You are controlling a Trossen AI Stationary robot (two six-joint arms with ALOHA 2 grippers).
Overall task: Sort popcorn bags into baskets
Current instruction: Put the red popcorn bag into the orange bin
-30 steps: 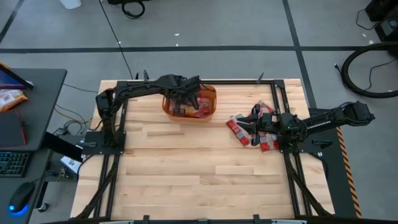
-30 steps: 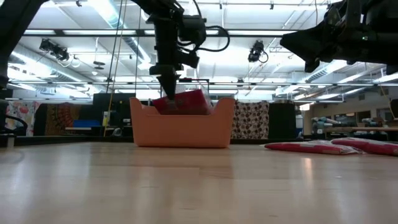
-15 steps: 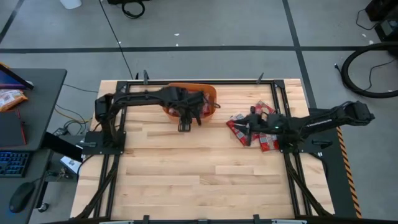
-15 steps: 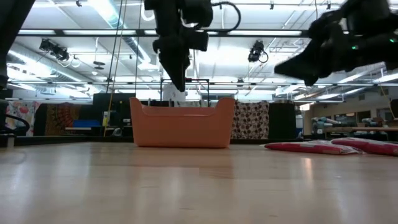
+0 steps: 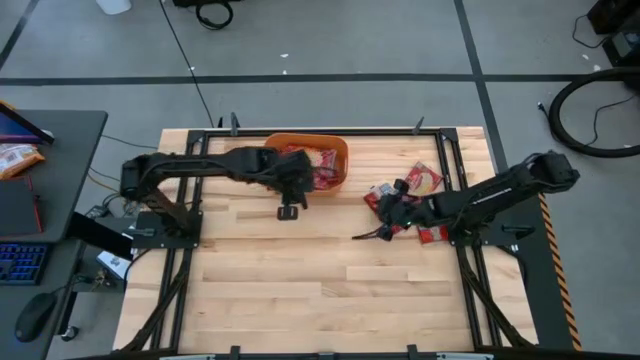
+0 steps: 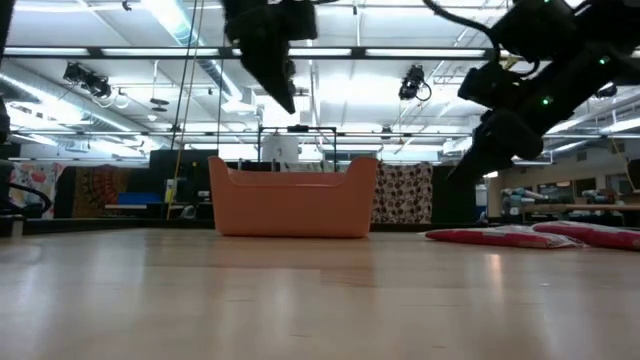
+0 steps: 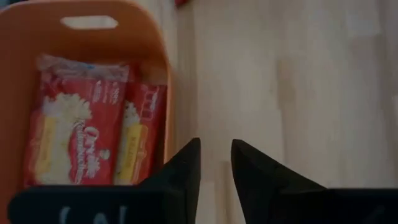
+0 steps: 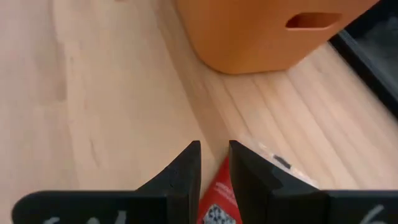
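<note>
The orange tub point(image 5: 300, 140) stands at the table's far middle, with red popcorn packets point(image 5: 318, 165) lying flat inside; they also show in the left wrist view point(image 7: 74, 137). My left gripper point(image 5: 288, 210) hangs empty above the board just near of the tub, its fingers close together point(image 7: 215, 149). Several red packets point(image 5: 420, 180) lie in a loose pile on the board to the tub's right. My right gripper point(image 5: 365, 235) hovers at the pile's near-left edge, fingers close together and empty point(image 8: 213, 149). One packet point(image 8: 214, 186) lies on the board below it.
Black frame rails point(image 5: 455, 170) run along the table's left, right and far sides. The near half of the wooden board point(image 5: 320, 290) is bare. In the low view the tub's wall point(image 6: 290, 205) stands mid-table and the packets point(image 6: 530, 236) lie flat at the right.
My left gripper has risen out of the tub and gone toward the table's near edge. The red packet seen under it above the tub's rim no longer shows there. My right gripper has sunk lower, with little move across the table, and has tipped downward.
</note>
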